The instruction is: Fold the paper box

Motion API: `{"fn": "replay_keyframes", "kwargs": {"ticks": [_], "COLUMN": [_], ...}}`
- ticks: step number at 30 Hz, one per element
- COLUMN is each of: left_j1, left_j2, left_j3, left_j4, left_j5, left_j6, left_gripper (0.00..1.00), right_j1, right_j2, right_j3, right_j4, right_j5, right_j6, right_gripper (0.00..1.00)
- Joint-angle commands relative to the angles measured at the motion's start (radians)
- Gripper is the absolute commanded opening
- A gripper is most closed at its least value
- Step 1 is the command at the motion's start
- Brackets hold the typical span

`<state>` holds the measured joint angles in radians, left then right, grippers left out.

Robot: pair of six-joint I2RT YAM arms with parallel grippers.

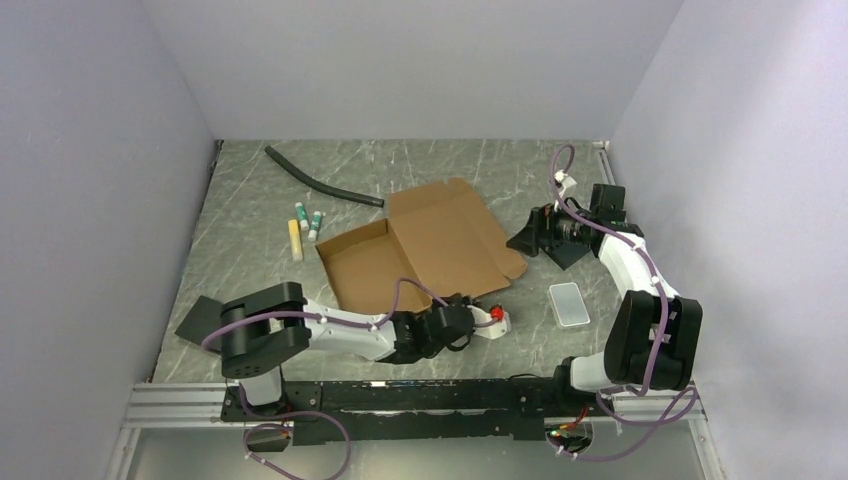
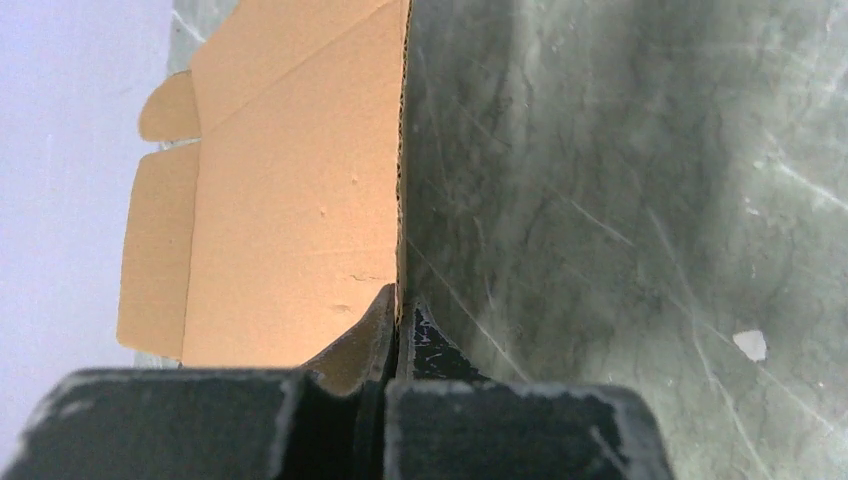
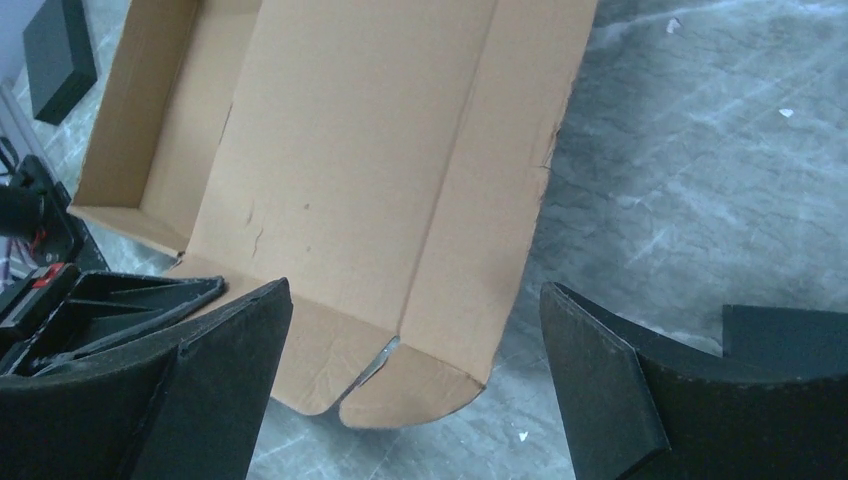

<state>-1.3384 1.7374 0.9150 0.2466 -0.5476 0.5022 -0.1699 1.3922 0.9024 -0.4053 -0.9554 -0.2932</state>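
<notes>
The left hand (image 2: 398, 322) is pressed together on the raw edge of the paper box (image 2: 280, 200), one finger on the board's face and the other on the side of the grey surface (image 2: 620, 200). Ahead of it the sheet runs out of frame. From above, its tips are hard to make out under the wrist. The right hand (image 3: 415, 290) hangs spread wide, gripping nothing, just short of the box's rounded end flaps. Farther ahead the walled part is cut off. A black pad (image 3: 58, 55) lies beyond, partly cropped.
</notes>
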Motion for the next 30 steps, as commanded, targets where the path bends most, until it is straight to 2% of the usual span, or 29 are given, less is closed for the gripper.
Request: {"fn": "replay_keyframes", "kwargs": {"ticks": [1, 4, 13, 17, 19, 22, 24, 26, 27, 29, 30], "left_j1": [-0.003, -0.004, -0.02, -0.029, -0.034, -0.041, -0.042, -0.043, -0.044, -0.044, -0.044], "left_j2": [-0.092, -0.124, -0.134, -0.113, -0.102, -0.092, -0.089, -0.092, -0.098, -0.127, -0.15], "left_j3": [-0.086, -0.15, -0.17, -0.16, -0.152, -0.145, -0.144, -0.146, -0.148, -0.151, -0.15], "left_j4": [0.274, 0.378, 0.427, 0.439, 0.44, 0.442, 0.439, 0.435, 0.424, 0.39, 0.351], "left_j5": [-0.051, -0.032, 0.01, 0.017, 0.022, 0.028, 0.027, 0.03, 0.032, 0.044, 0.059], "left_j6": [-0.027, -0.027, -0.016, -0.014, -0.013, -0.017, -0.026, -0.039, -0.054, -0.098, -0.129], "left_gripper": [0.0, 0.0, 0.0, 0.0, 0.0, 0.0, 0.0, 0.0, 0.12, 0.42, 0.51], "right_j1": [-0.018, -0.022, -0.022, -0.022, -0.022, -0.022, -0.022, -0.023, -0.024, -0.025, -0.025], "right_j2": [-0.005, 0.042, 0.158, 0.163, 0.162, 0.156, 0.142, 0.12, 0.104, 0.069, 0.051], "right_j3": [0.017, 0.003, -0.02, -0.03, -0.029, -0.025, -0.017, -0.008, -0.005, 0.003, 0.011], "right_j4": [0.103, 0.141, 0.223, 0.262, 0.272, 0.274, 0.258, 0.24, 0.233, 0.21, 0.189], "right_j5": [0.038, -0.007, -0.17, -0.212, -0.216, -0.195, -0.176, -0.159, -0.15, -0.145, -0.139], "right_j6": [0.134, 0.212, 0.362, 0.406, 0.414, 0.412, 0.392, 0.362, 0.347, 0.305, 0.253], "right_gripper": [0.99, 1.0, 0.99, 0.91, 0.73, 0.29, 0.13, 0.03, 0.0, 0.0, 0.0]}}
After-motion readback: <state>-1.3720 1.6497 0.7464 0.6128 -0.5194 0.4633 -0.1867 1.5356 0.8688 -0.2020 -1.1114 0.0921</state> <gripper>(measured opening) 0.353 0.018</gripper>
